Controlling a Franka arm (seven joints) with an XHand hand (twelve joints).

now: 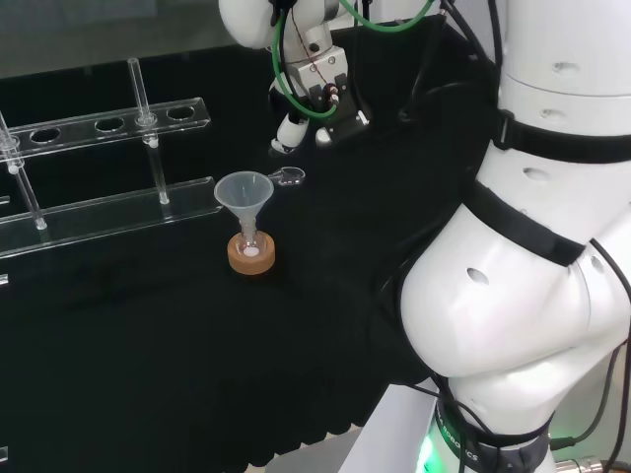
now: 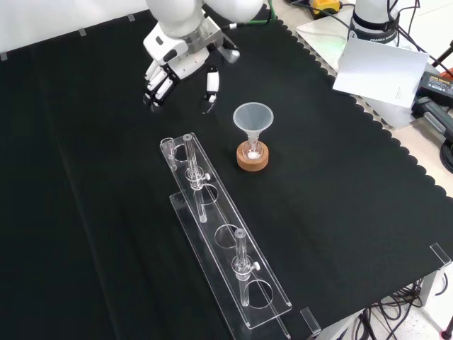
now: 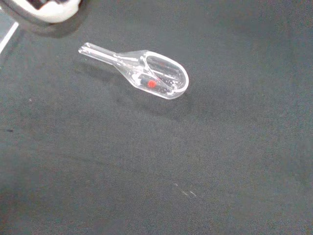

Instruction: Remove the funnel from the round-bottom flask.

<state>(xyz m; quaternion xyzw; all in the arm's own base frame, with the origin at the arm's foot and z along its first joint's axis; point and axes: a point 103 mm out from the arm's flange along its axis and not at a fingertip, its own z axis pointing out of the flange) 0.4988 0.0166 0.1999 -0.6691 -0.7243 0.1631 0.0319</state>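
Head camera sat behind my base, looking over my arm; front camera looked down from opposite. Both caught the funnel [image 1: 244, 191] [image 2: 253, 117]. Wrist camera hung close above the cloth.

Flask [image 1: 251, 248] inside cork ring [image 1: 250, 260] barely discernible under funnel [image 1: 244, 190]; rack [image 1: 89, 212] beside it cut off at head view's left edge.

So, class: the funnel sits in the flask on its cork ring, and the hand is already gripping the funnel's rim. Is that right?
Not quite. The funnel does sit in the flask on the cork ring, but the front view shows the hand apart from it, hovering over the cloth with fingers relaxed and holding nothing.
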